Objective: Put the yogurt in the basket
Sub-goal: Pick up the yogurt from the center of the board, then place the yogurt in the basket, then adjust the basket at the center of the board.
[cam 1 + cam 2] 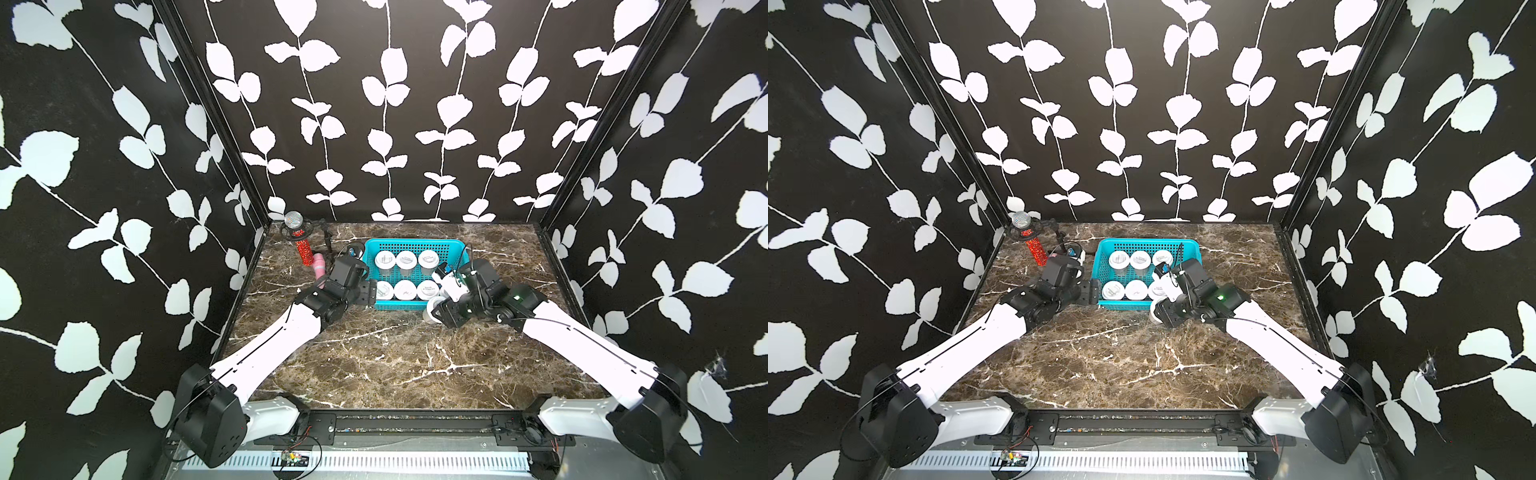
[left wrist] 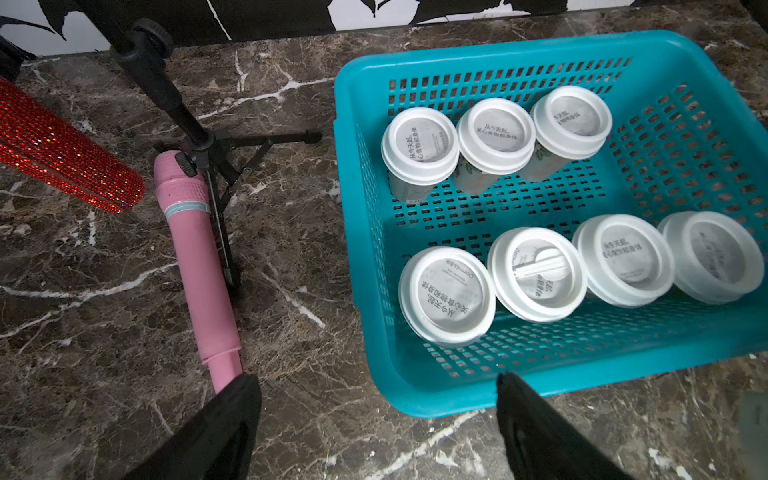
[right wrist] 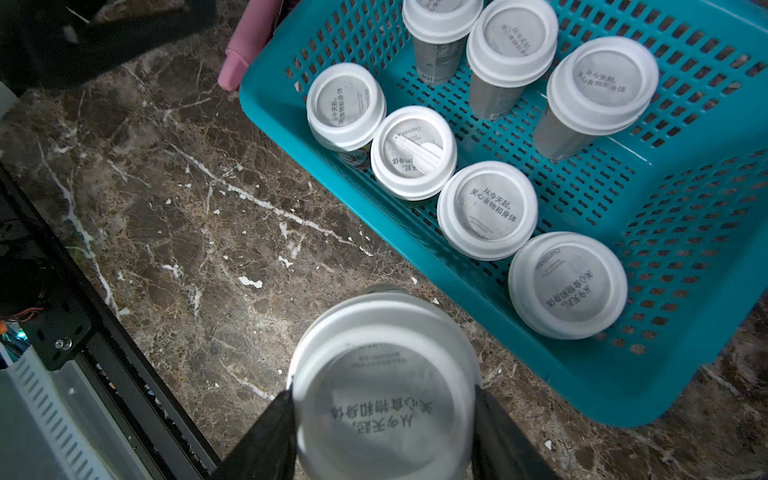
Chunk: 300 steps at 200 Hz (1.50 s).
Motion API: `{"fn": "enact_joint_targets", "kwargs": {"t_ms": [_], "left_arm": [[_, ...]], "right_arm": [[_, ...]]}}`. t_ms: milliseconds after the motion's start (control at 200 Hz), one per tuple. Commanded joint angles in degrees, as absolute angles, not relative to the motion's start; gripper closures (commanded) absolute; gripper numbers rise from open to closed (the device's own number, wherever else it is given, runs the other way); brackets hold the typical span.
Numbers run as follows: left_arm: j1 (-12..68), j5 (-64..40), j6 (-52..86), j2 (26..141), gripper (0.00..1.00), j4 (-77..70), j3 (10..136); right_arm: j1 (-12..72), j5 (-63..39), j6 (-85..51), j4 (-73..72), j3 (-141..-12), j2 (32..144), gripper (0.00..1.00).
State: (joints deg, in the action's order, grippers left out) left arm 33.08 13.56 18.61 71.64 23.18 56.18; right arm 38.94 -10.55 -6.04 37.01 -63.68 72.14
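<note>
We are doubting the grip first: the right tool [image 3: 383,395] is clamping the eighth yogurt cup [image 3: 384,374] by the sides of its white lid, not its body; a hold that high could slip, or pull the lid loose, in a lift. That cup is sitting between the jaws outside the basket [image 3: 665,374], just beside its near corner, over the counter [image 3: 187,228]; it is hanging clear. Seven cups [image 3: 487,210] are standing inside, four crowding the basket's near wall; carried low, the cup's base could catch the flared rim, or it could land on those lids and topple them. The left tool [image 2: 376,378] is hanging open and empty just outside the basket's opposite end.
</note>
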Motion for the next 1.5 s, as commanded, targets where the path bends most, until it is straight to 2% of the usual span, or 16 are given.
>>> {"fn": "enact_joint_targets", "kwargs": {"t_ms": [0,300,735,1130,1495], "left_arm": [[30.76,9.75,18.88,72.66,0.12,20.38,55.71],[25.04,2.67,20.92,79.52,0.2,15.34,56.53],[23.03,-3.01,20.14,90.51,0.48,12.31,60.8],[23.0,-3.95,19.86,90.53,0.73,13.38,60.22],[22.98,-5.88,19.08,89.15,0.77,14.74,59.16]], "right_arm": [[37.45,-12.58,-6.86,36.3,-62.49,70.03,0.39],[33.66,-15.21,-7.08,36.05,-64.68,67.72,0.39],[27.9,-15.33,-8.06,34.67,-70.86,70.63,0.39],[23.17,-11.22,-9.49,32.53,-79.1,78.87,0.4],[21.9,-6.82,-8.54,33.27,-84.55,87.3,0.41]]}}
